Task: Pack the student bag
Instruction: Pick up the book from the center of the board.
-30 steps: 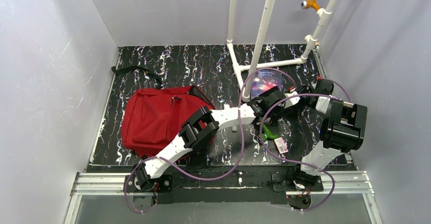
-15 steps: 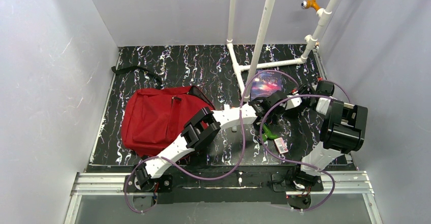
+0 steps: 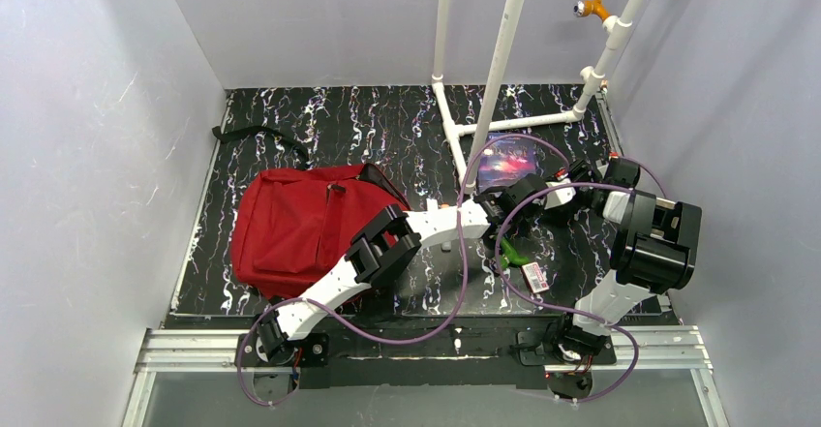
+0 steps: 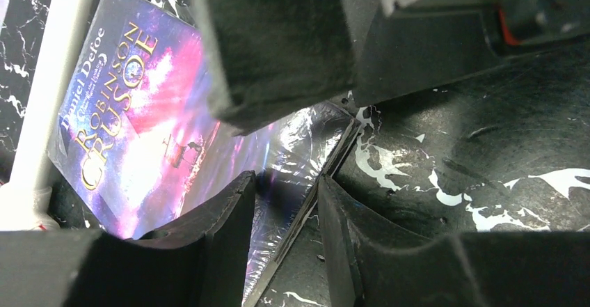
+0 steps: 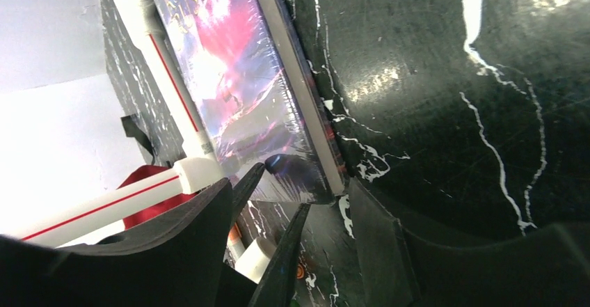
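Note:
The student bag (image 3: 300,228) lies on the left of the black marbled mat, a red backpack partly covered by my left arm. A shiny "Robinson Crusoe" book (image 3: 508,159) rests at the foot of the white pipe frame. My left gripper (image 3: 531,187) reaches across to its near right corner. In the left wrist view the left gripper (image 4: 286,178) is shut on the book (image 4: 132,105), one finger on the cover and the other outside the edge. My right gripper (image 5: 308,176) stands open at the same corner of the book (image 5: 236,77), not clamping it.
A white pipe frame (image 3: 499,78) rises just behind and left of the book. A green item (image 3: 516,252) and a tagged packet (image 3: 534,275) lie under my left wrist. A black strap (image 3: 254,135) lies at the back left. Grey walls close in on three sides.
My left jaws have narrowed onto the book's edge. My right jaws have spread apart and let go of it. Both arms have barely shifted.

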